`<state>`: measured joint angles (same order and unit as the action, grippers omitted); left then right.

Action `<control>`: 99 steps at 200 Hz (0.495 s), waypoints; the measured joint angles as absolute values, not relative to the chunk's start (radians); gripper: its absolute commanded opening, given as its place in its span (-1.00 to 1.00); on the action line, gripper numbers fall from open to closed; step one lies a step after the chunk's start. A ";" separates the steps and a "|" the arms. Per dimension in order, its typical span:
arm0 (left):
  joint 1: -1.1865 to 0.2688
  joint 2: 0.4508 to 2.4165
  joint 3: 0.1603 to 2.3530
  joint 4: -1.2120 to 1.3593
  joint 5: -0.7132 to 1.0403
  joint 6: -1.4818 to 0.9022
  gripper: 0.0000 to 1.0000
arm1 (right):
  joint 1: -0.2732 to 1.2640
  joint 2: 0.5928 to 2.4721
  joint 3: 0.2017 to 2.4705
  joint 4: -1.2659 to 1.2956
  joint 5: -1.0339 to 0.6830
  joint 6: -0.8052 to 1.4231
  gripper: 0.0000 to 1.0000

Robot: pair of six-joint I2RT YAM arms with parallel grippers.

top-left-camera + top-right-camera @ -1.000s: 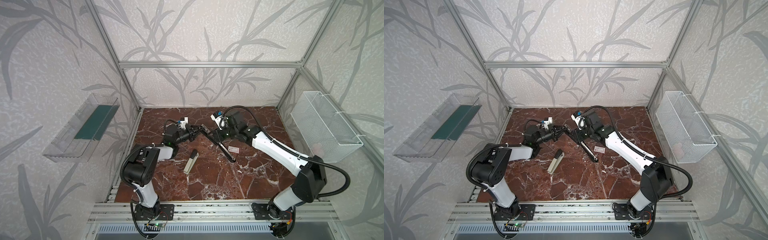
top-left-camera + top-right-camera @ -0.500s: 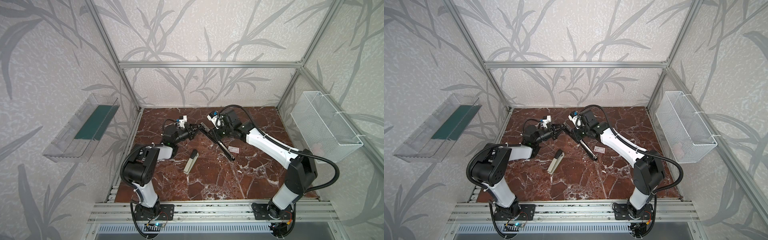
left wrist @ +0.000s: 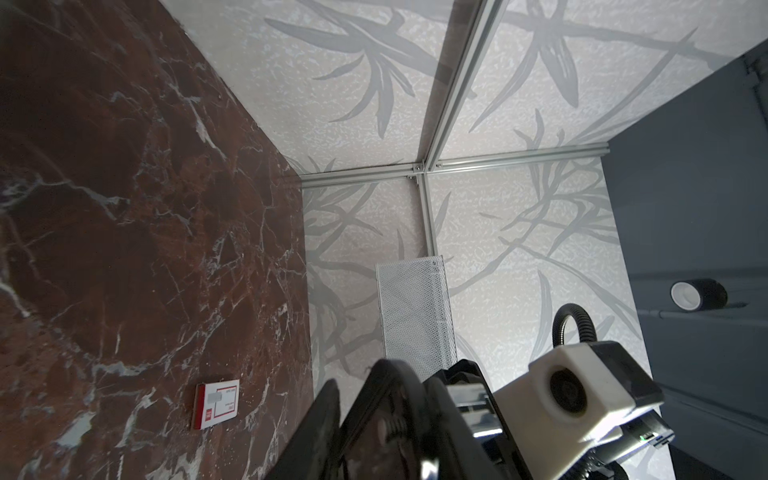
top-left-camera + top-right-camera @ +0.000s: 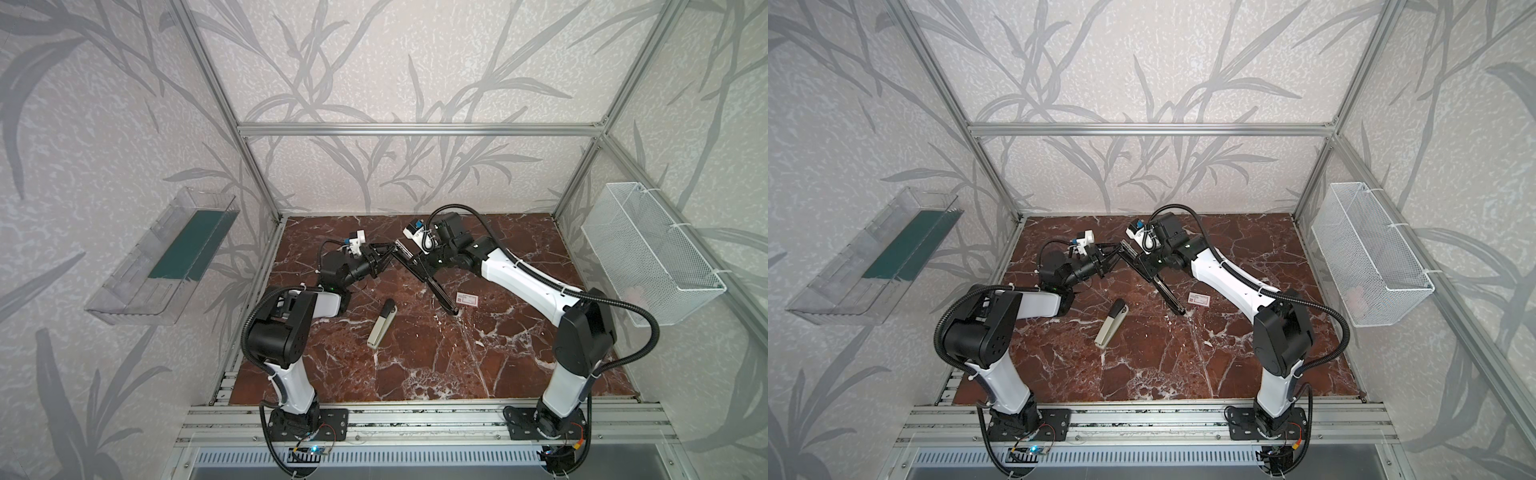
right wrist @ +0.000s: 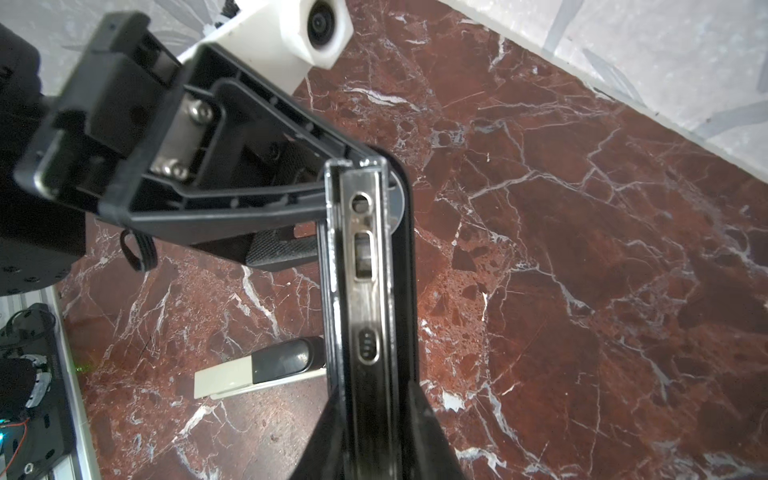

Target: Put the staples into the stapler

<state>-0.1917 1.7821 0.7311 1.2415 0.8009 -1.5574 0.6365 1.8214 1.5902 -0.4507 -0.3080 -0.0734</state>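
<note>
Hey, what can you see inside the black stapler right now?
A silver rail with small slots runs along the black stapler. No staple strip shows on it. The rail's hollow and the end held in the right gripper are covered.

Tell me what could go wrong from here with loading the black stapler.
The right gripper holds the stapler open and tilted, its low end near the staple box; a slip could knock the box away. The left gripper sits at the raised rail's tip; a nudge there could twist the stapler in that grip.
</note>
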 measured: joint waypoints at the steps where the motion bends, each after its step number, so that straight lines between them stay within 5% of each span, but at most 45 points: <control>1: -0.187 1.780 0.726 1.242 0.801 -1.557 -0.14 | 0.636 1.823 1.592 -0.451 -0.307 -0.074 -1.00; 47: -0.029 1.697 0.532 1.267 0.757 -1.564 -0.14 | 0.636 1.993 1.722 -0.490 -0.284 -0.177 -1.00; 99: -0.018 1.504 0.453 1.066 0.734 -1.470 -0.15 | 0.643 2.177 1.861 -0.526 -0.243 -0.318 -1.00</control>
